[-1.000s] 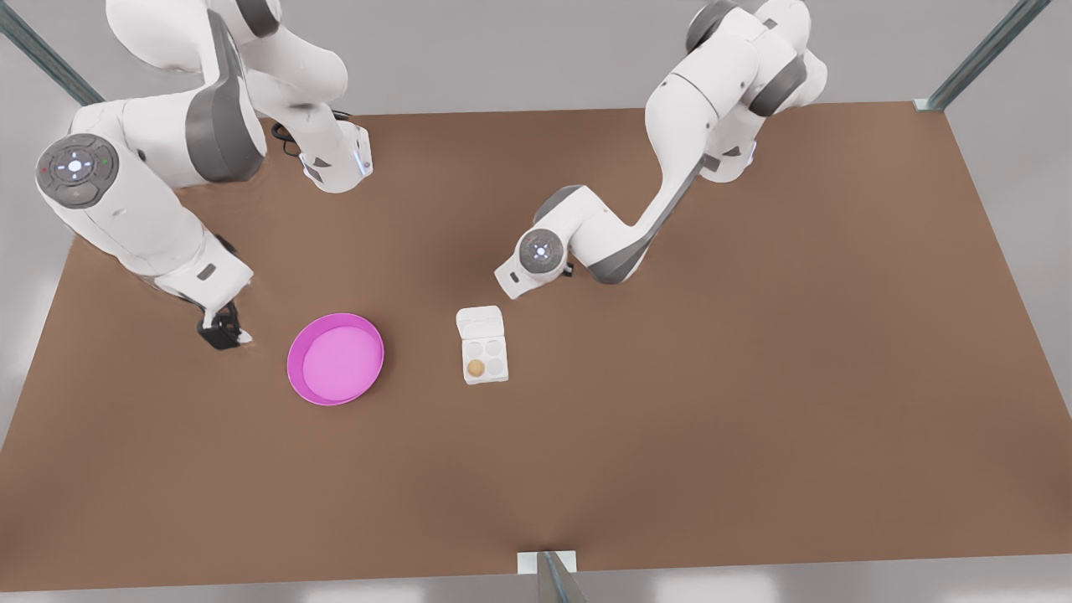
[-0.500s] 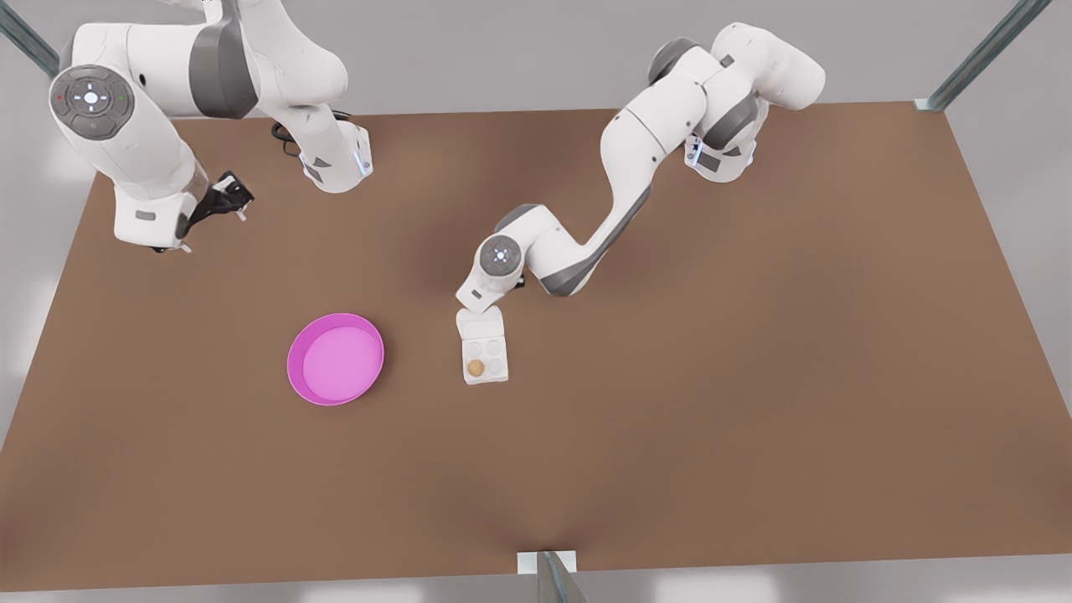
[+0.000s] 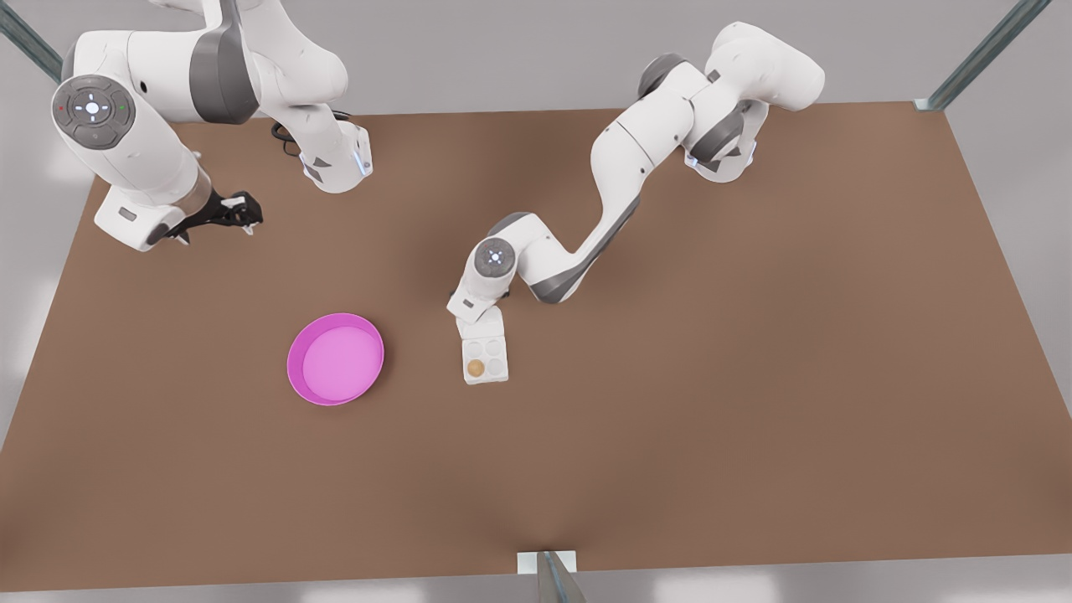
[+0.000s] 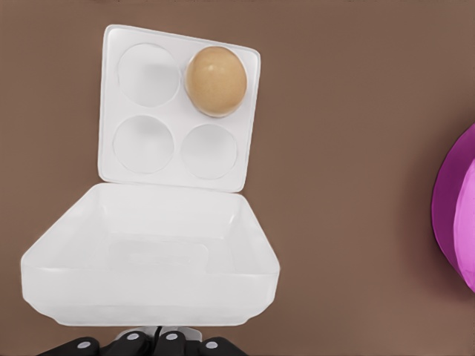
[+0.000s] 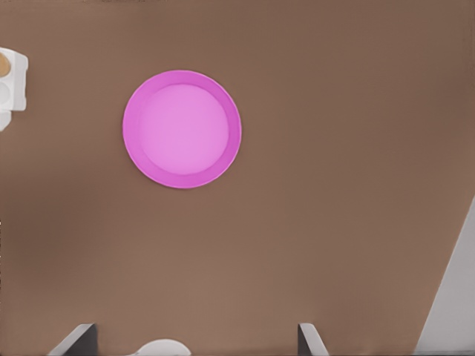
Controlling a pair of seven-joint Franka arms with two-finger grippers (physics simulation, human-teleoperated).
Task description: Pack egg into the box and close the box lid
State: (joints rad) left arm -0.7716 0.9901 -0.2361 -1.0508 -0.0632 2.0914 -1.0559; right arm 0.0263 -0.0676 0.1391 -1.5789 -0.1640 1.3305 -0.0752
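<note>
1. Where the left arm's wrist overhangs the box lid (image 3: 481, 322) in the front view, the left gripper is hidden; the left wrist view cuts its dark fingers (image 4: 141, 345) off at the frame edge, so its grip cannot be told.
2. Left wrist view: the egg (image 4: 216, 81) sits in one corner cup of the box (image 4: 178, 111); the lid stands raised and open.
3. Front view: the right gripper (image 3: 237, 211) hangs at the front view's left, well apart from the pink plate (image 3: 335, 358) on the table (image 3: 754, 377); whether it is released or clenched cannot be told.
4. No writing is legible.
</note>
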